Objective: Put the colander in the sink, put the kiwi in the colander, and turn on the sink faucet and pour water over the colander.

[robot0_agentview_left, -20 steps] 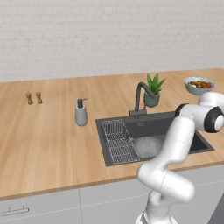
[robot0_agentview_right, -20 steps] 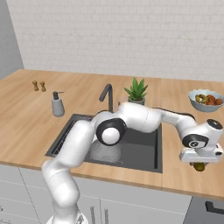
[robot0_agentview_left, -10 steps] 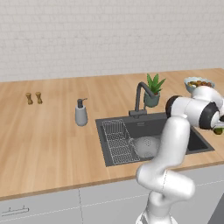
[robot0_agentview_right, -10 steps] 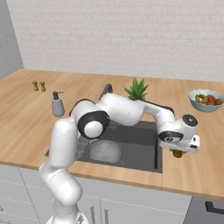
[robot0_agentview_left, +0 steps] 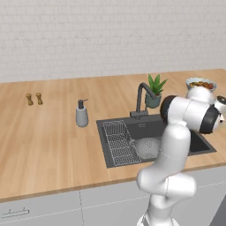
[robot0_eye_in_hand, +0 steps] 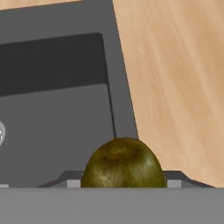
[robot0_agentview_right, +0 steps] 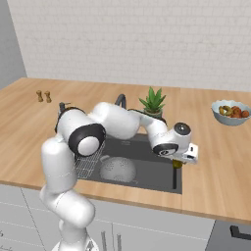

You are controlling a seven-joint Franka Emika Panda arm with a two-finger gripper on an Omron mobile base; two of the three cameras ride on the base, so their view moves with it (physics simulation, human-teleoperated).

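Gripper: in the right base view the gripper (robot0_agentview_right: 177, 163) hangs at centre right of the frame, over the right edge of the sink, pinching the kiwi.
Kiwi: the kiwi (robot0_eye_in_hand: 124, 163) sits at the bottom centre of the hand view, rounded end up, held off the surfaces below; in the right base view only a small olive patch (robot0_agentview_right: 177, 163) shows under the white hand.
Sink: the sink (robot0_agentview_left: 201, 144) lies at centre right of the left base view, sunk into the wooden counter (robot0_agentview_left: 48, 132); its dark wall and rim run through the hand view, left of the pale wood.
Colander: the colander (robot0_agentview_right: 118, 169) rests on the sink floor, lower centre of the right base view, open side up, just beside the wire rack (robot0_agentview_left: 118, 142) and well apart from the kiwi.
Sink faucet: the sink faucet (robot0_agentview_left: 142, 100) stands behind the basin, spout arched toward the sink.
Other things: a potted plant (robot0_agentview_left: 154, 91) beside the faucet; a fruit bowl (robot0_agentview_right: 231, 112) at right; a soap dispenser (robot0_agentview_left: 81, 114) left of the sink; two small shakers (robot0_agentview_left: 34, 98) at upper left.
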